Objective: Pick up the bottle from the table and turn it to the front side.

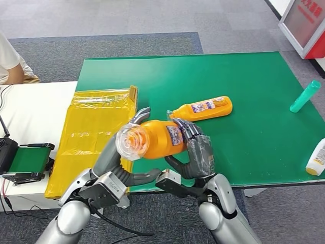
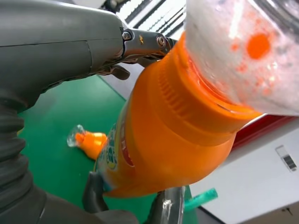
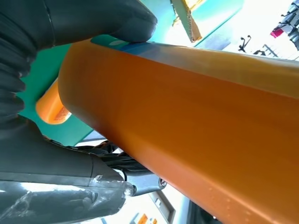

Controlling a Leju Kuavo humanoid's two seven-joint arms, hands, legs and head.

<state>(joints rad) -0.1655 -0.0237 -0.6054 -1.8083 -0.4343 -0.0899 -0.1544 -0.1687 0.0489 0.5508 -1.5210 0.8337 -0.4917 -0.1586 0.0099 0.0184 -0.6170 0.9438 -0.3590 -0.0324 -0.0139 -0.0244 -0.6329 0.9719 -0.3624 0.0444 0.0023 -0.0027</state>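
I had both the left hand (image 1: 128, 133) and right hand (image 1: 197, 147) holding the orange bottle (image 1: 161, 138) (clear of the table), so rotating slowly seemed wisest.

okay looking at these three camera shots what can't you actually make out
- Held orange bottle, head view: label print too small to read; the right hand covers its base end.
- Left hand, head view: its fingers are mostly hidden behind the bottle's clear cap.
- White bottle, head view: cut off by the right edge.
- Right wrist view: the bottle's side blocks most of the green mat.
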